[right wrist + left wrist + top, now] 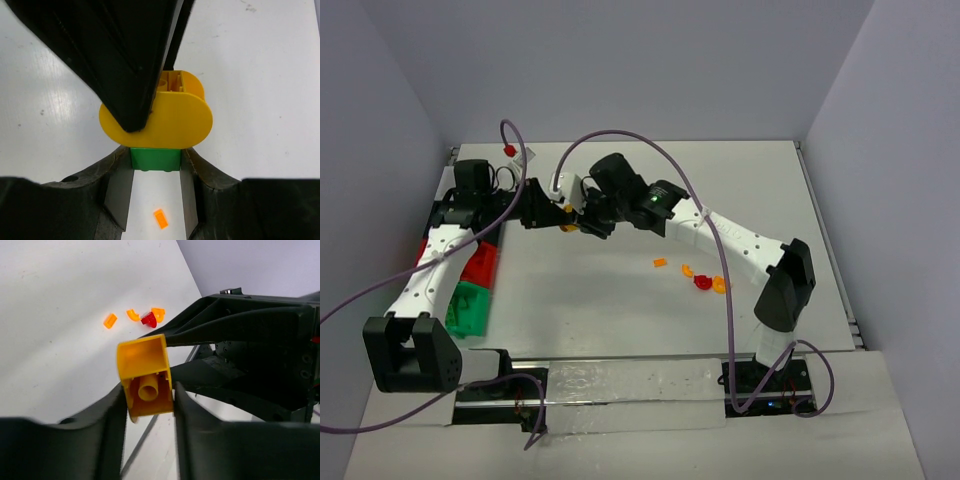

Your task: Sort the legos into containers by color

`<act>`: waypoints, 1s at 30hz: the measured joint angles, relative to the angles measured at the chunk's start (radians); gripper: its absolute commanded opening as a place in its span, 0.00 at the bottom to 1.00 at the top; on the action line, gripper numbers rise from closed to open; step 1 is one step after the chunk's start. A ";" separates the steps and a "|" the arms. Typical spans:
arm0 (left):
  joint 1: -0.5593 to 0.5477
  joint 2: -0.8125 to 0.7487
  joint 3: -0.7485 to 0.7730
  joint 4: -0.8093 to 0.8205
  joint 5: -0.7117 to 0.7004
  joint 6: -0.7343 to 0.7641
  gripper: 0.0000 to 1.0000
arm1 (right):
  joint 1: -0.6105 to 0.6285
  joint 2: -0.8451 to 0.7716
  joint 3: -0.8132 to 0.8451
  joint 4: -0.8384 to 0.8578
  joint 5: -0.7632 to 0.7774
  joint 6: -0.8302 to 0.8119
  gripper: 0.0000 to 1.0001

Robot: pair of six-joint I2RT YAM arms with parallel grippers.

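Both grippers meet above the table's back left. My left gripper (148,390) (558,217) is shut on a yellow lego (144,374), its hollow underside facing the camera. In the right wrist view the same yellow lego (172,122) shows as a rounded plate joined to a green brick (155,158). My right gripper (155,172) (588,215) is shut on that green brick. Loose on the table lie an orange piece (660,263), another orange piece (687,270), a red piece (701,282) and a third orange piece (720,284). A red bin (480,262) and a green bin (468,305) stand at the left.
The left arm covers most of the bin row along the left edge. Purple cables loop above both arms. A small red item (509,150) sits at the back left. The loose pieces also show in the left wrist view (148,319), and one orange piece in the right wrist view (160,218).
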 measured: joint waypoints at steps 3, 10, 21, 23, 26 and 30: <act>0.000 0.003 -0.007 0.009 -0.005 -0.037 0.00 | 0.002 0.000 0.000 -0.005 0.016 0.001 0.00; 0.044 0.021 -0.005 -0.013 0.037 0.014 0.00 | 0.008 0.000 -0.029 0.046 0.036 0.001 0.00; 0.397 0.121 0.123 -0.109 -0.053 0.211 0.00 | -0.078 -0.014 -0.160 0.078 0.032 0.009 0.00; 0.425 0.142 0.160 -0.126 -0.157 0.270 0.00 | -0.103 -0.014 -0.166 0.079 0.027 0.009 0.00; 0.447 0.153 0.177 -0.118 -0.335 0.335 0.00 | -0.141 -0.014 -0.166 0.080 0.016 0.009 0.00; 0.448 0.162 0.178 -0.093 -0.518 0.386 0.00 | -0.185 -0.010 -0.164 0.087 -0.008 0.027 0.00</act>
